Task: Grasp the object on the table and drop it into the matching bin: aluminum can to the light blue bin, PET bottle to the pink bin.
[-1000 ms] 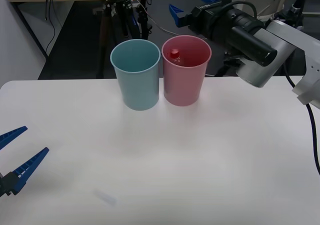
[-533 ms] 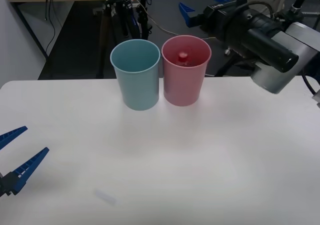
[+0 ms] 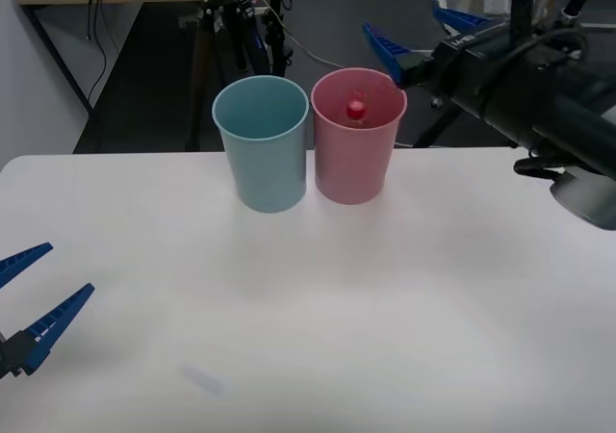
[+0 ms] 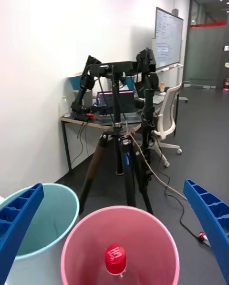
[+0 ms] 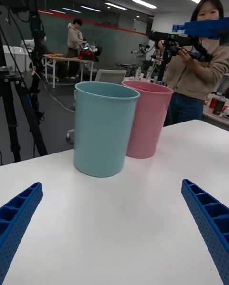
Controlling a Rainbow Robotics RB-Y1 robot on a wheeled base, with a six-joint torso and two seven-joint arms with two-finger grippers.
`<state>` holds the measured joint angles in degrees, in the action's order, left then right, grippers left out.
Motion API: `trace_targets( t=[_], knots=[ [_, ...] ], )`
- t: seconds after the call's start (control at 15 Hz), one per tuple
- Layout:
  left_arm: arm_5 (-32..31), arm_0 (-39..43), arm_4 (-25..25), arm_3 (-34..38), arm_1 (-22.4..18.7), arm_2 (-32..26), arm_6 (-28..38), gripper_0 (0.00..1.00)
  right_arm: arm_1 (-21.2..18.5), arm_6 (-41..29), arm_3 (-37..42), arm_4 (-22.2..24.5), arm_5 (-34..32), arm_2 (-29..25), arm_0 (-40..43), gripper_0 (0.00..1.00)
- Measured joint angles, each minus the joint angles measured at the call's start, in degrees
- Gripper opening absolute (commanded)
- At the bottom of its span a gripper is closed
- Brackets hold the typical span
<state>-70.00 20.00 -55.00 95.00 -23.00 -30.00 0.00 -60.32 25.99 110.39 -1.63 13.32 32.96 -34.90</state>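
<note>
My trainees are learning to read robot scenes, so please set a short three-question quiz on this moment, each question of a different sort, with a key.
1. True or false: the PET bottle lies on the table.
2. Multiple choice: the right gripper is (A) shut on the bottle, (B) open, above and behind the pink bin, (C) inside the light blue bin.
3. Fill in: the left gripper hovers open over the table's near ____ side.

Key:
1. False; its red cap shows inside the pink bin.
2. B.
3. Left.
</note>
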Motion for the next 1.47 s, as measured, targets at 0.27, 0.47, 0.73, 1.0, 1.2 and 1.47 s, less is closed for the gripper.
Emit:
trace_targets(
  t=[0.27, 0.47, 0.73, 1.0, 1.2, 1.47],
  knots=[
    [0.0, 0.0, 0.0, 0.0, 0.0, 0.0, 0.0, 1.0, -2.94, -1.07, 4.54, 1.56, -2.31, -3.62, 7.2, 1.0],
    [0.0, 0.0, 0.0, 0.0, 0.0, 0.0, 0.0, 1.0, -2.68, -6.75, 7.83, 8.69, -5.35, -9.79, 17.43, 1.0],
    [0.0, 0.0, 0.0, 0.0, 0.0, 0.0, 0.0, 1.0, -1.71, -17.65, 9.82, 20.26, -13.19, -16.77, 29.1, 1.0],
    [0.0, 0.0, 0.0, 0.0, 0.0, 0.0, 0.0, 1.0, 0.67, -27.1, 10.23, 30.3, -22.7, -23.81, 39.26, 1.0],
    [0.0, 0.0, 0.0, 0.0, 0.0, 0.0, 0.0, 1.0, 4.81, -32.54, 10.16, 38.45, -30.79, -29.55, 45.79, 1.0],
    [0.0, 0.01, 0.0, 0.0, 0.0, 0.0, 0.0, 1.0, 13.67, -37.09, 10.11, 51.21, -41.32, -36.33, 53.94, 1.0]
  ],
)
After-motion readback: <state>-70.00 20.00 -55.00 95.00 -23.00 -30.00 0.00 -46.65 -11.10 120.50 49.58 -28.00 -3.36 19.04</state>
